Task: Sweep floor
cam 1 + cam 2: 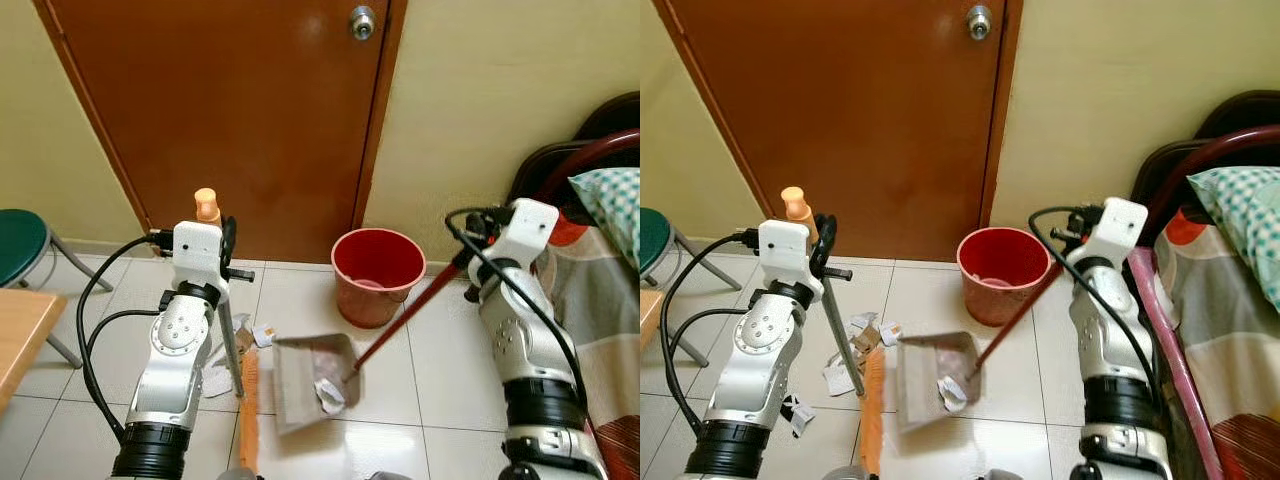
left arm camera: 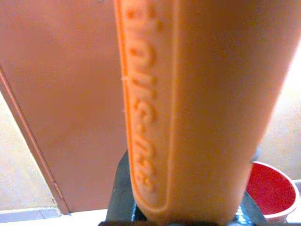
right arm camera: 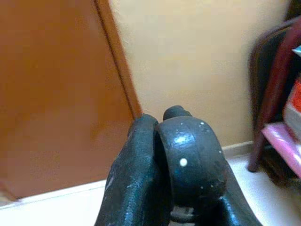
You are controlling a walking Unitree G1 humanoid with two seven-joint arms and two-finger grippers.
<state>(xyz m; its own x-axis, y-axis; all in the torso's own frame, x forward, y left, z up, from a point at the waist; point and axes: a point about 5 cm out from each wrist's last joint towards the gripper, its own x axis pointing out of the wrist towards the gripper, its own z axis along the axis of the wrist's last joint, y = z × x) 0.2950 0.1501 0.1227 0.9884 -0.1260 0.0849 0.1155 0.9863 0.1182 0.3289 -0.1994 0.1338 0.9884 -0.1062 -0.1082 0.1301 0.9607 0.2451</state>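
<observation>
My left gripper (image 1: 226,252) is shut on the broom, just below its orange grip (image 1: 207,205), which looms close in the left wrist view (image 2: 188,108). The grey shaft (image 1: 232,345) slants down to orange bristles (image 1: 248,410) on the tiles. My right gripper (image 1: 468,243) is shut on the dustpan's long red handle (image 1: 405,320); the handle's black end cap (image 3: 190,155) sits between its fingers. The grey dustpan (image 1: 300,385) rests on the floor right of the bristles, with crumpled paper (image 1: 330,392) inside. More paper scraps (image 1: 845,370) lie left of the broom.
A red bucket (image 1: 378,275) stands by the brown door (image 1: 230,110), just behind the dustpan. A green stool (image 1: 20,245) and a wooden table corner (image 1: 20,330) are at the left. A bed (image 1: 600,270) with a dark frame borders the right.
</observation>
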